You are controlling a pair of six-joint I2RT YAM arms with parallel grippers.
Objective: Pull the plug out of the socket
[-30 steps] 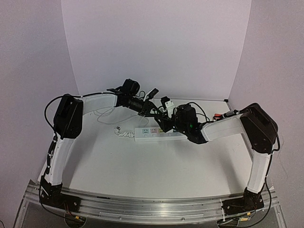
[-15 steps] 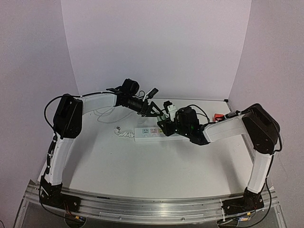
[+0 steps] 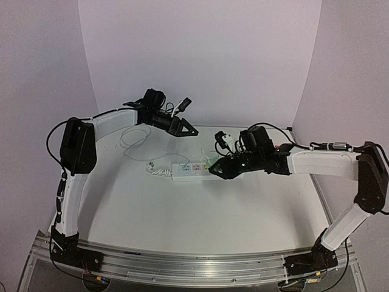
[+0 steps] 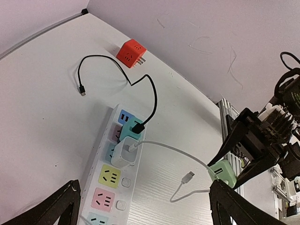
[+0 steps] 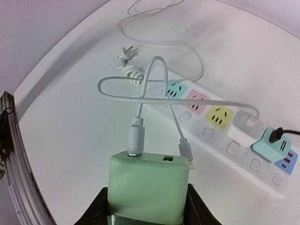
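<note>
The socket [image 3: 185, 172] [image 4: 123, 193] [image 5: 220, 140] is a long white power strip with coloured outlets lying flat on the table. A white adapter [image 4: 125, 152] and a teal adapter [image 4: 131, 129] stand plugged into it. The plug [image 5: 147, 187] [image 4: 223, 172], a pale green cube with a white cable in it, is out of the strip, and my right gripper [image 3: 217, 170] [image 5: 147, 206] is shut on it above the strip's front edge. My left gripper [image 3: 187, 129] [image 4: 145, 187] hangs open above and behind the strip, holding nothing.
A red cube adapter [image 4: 131, 53] lies near the far right corner of the table. A black cable [image 4: 117, 70] runs from the teal adapter. The strip's own white cord [image 5: 154, 23] loops at the far left. The green plug's white cable [image 5: 140, 89] trails over the strip.
My left gripper has opened, lifted and drawn back to the left. My right gripper has moved toward the front with the green plug in it, off the strip.
</note>
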